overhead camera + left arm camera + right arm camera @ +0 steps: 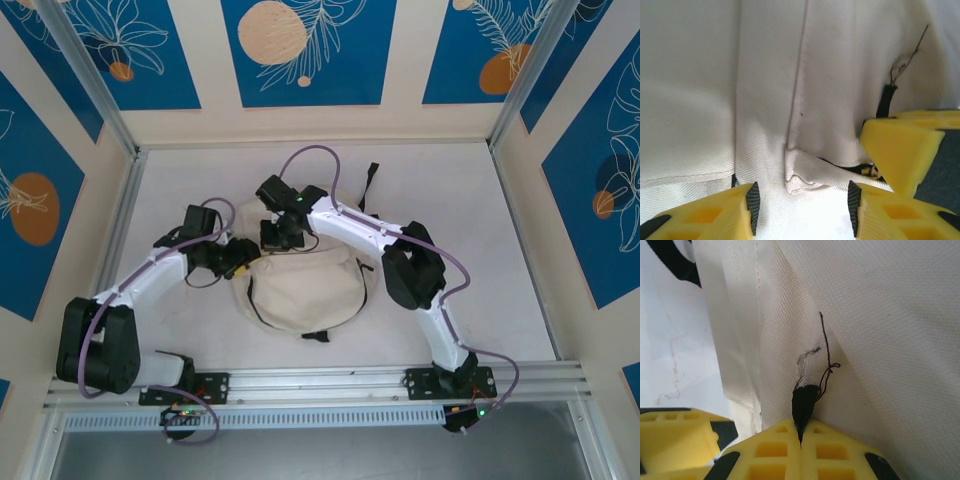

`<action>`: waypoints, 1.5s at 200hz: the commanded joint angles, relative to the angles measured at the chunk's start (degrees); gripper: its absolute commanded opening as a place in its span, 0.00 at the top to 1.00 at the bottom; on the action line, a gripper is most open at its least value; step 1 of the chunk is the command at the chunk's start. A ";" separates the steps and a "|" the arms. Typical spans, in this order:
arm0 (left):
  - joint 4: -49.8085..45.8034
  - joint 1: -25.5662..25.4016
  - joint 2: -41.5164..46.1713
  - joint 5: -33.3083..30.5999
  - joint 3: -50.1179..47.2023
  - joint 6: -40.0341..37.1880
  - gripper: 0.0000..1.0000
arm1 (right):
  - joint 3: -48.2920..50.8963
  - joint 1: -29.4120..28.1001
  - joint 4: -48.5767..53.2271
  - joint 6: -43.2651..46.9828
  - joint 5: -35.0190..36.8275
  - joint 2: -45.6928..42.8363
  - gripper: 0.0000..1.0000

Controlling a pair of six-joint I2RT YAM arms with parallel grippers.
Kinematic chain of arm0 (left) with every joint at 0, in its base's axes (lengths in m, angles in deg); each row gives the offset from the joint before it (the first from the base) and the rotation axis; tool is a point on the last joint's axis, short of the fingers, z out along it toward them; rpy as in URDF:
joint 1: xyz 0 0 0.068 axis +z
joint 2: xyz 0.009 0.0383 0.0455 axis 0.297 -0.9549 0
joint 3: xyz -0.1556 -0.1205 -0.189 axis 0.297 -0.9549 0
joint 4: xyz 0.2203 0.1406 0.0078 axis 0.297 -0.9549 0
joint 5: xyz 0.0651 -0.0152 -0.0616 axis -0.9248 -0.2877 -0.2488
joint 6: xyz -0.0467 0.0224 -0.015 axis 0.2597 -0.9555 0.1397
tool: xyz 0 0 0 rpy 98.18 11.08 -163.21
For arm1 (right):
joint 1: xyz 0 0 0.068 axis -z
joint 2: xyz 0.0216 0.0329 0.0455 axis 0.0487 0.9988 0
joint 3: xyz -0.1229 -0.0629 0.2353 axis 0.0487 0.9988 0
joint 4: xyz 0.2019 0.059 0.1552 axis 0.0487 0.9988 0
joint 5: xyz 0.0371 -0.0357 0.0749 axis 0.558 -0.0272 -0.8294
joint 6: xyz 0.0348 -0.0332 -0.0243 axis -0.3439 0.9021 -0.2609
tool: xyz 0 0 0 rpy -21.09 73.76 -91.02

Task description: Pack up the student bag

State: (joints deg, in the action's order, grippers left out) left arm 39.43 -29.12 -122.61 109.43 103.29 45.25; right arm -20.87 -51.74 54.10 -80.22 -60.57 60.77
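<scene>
The student bag (pixel 300 290) lies flat near the middle of the white desk (pixel 440 190), between the two arms, its cream canvas slumped and soft. A black strap (pixel 370 185) trails from its far edge across the desk, and a black zipper line (pixel 255 305) curves down its left side. Both arms reach in over the bag's far left part, their tips close together.

The left end effector (pixel 240 262) sits at the bag's left edge. From its wrist camera, the left end effector (pixel 802 207) stands with its yellow fingers (pixel 715 215) apart, the black pads facing each other across a gap. A small crumpled fold of canvas (pixel 800 175) lies between them, and neither pad presses on it. A stitched seam (pixel 800 75) runs up the cloth above the fold. Just to the right, a yellow finger of the other arm (pixel 900 150) pokes in against the cloth.

The right end effector (pixel 283 236) is over the bag's left part. From its wrist camera, the right end effector (pixel 800 440) has its two yellow fingers pressed together on a black tab (pixel 804 402) sewn into the canvas, with loose black threads (pixel 825 350) fraying above it. The cloth rises in a ridge from the pinch
</scene>
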 commanded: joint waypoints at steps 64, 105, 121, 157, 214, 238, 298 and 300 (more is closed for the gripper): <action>11.59 0.91 -4.41 7.38 -1.75 9.05 0.49 | 7.45 1.05 -9.35 -1.93 -10.33 -8.86 1.00; 14.98 0.93 -6.84 11.03 -2.08 10.67 0.51 | 8.78 0.97 -9.13 -2.74 -9.06 -9.15 1.00; 15.66 0.91 -7.11 11.23 -2.36 11.02 0.62 | 8.66 0.92 -8.08 -2.72 -7.12 -9.20 1.00; 13.20 0.89 -6.72 8.31 -2.10 9.34 0.95 | 7.77 0.09 -3.35 -2.48 0.77 -8.92 0.85; 9.05 0.89 -5.62 5.72 -1.24 6.04 1.00 | 6.32 -1.01 0.30 -2.20 6.73 -8.38 0.85; 8.32 0.91 -5.27 5.47 -0.90 5.40 1.00 | 4.57 -1.64 2.21 -1.89 9.13 -7.66 0.93; 6.93 0.94 -5.14 4.97 -0.27 4.06 1.00 | 4.85 -2.73 0.78 -0.51 9.01 -9.05 0.95; 6.95 0.96 -5.11 4.93 -0.26 4.01 1.00 | 5.02 -2.73 0.54 -0.42 8.80 -9.10 0.96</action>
State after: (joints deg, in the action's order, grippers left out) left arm 49.83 -28.53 -128.84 115.49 101.59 51.11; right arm -15.82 -54.12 55.15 -81.58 -51.11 54.50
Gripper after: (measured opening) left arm 0.047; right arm 0.077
